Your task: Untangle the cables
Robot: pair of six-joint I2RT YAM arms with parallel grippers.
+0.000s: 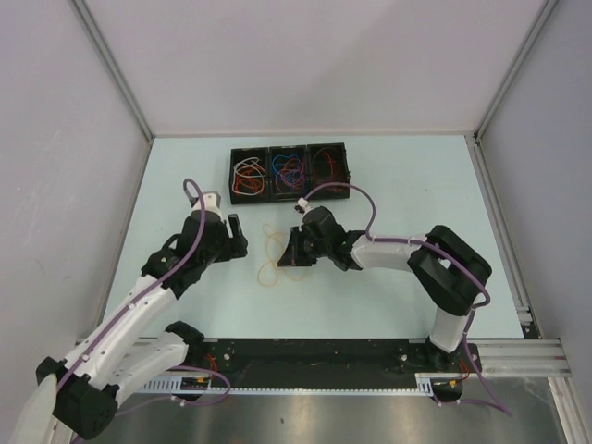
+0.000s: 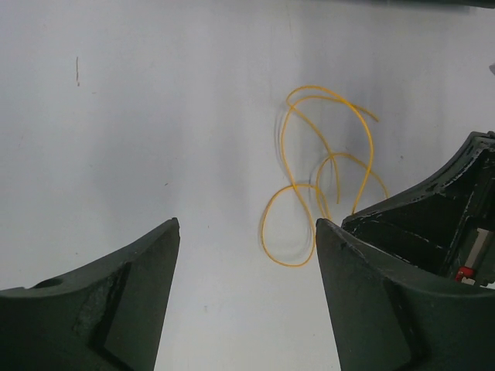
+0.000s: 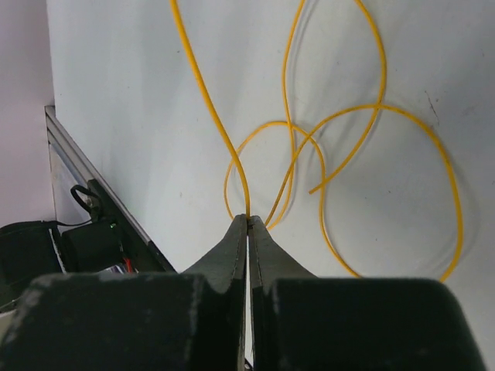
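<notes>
One orange-yellow cable [image 1: 275, 244] lies in loose loops on the pale table between my two grippers. My right gripper [image 3: 248, 219] is shut on one strand of it, and the other loops [image 3: 377, 107] lie on the table beyond the tips. In the top view the right gripper [image 1: 294, 252] is low at the cable's right side. My left gripper [image 1: 237, 231] is open and empty, just left of the cable. In the left wrist view its jaws [image 2: 247, 224] stand wide apart, with the cable [image 2: 289, 266] ahead and to the right. Several more cables lie in the tray.
A black tray [image 1: 289, 196] with three compartments stands behind the cable. It holds white and red [image 1: 248, 176], blue and red [image 1: 289, 170], and orange and red [image 1: 326, 166] curls. The right gripper body [image 2: 433, 224] shows in the left wrist view. Enclosure walls stand on both sides.
</notes>
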